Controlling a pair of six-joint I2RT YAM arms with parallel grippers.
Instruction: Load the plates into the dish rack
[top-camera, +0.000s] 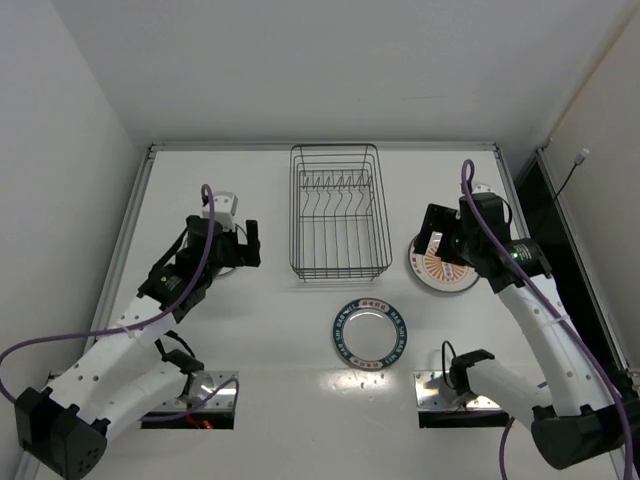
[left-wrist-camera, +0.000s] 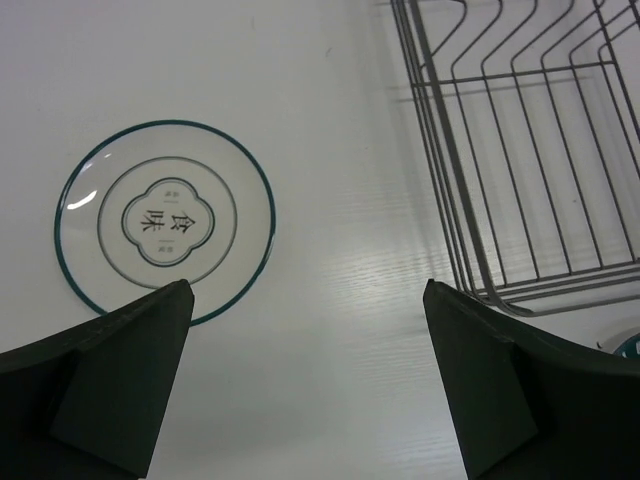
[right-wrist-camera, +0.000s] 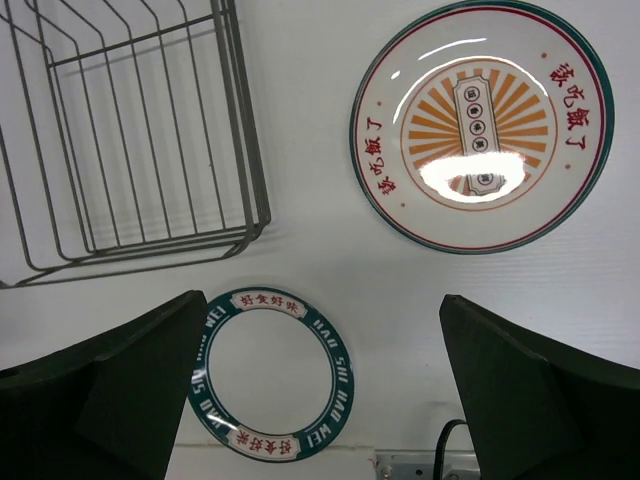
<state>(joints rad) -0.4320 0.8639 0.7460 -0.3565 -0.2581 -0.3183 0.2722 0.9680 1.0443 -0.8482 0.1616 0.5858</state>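
Note:
The wire dish rack (top-camera: 338, 215) stands empty at the table's middle back. The orange-striped plate (top-camera: 447, 270) lies flat to its right, partly under my right gripper (top-camera: 432, 238). The plate with the blue-green lettered rim (top-camera: 370, 333) lies flat in front of the rack. The pale plate (left-wrist-camera: 165, 222), with a thin teal edge line, lies left of the rack, mostly hidden in the top view by my left gripper (top-camera: 248, 243). In the wrist views both grippers, the left (left-wrist-camera: 306, 290) and the right (right-wrist-camera: 322, 300), are open, empty and above the table. The right wrist view shows the striped plate (right-wrist-camera: 480, 125), the lettered plate (right-wrist-camera: 270, 375) and the rack (right-wrist-camera: 130, 130).
White walls close the table at the back and left. A dark strip (top-camera: 548, 215) runs along the right edge. The arms' metal base plates (top-camera: 190, 400) (top-camera: 455, 393) sit at the near edge. The rack's corner (left-wrist-camera: 520, 150) is right of my left gripper.

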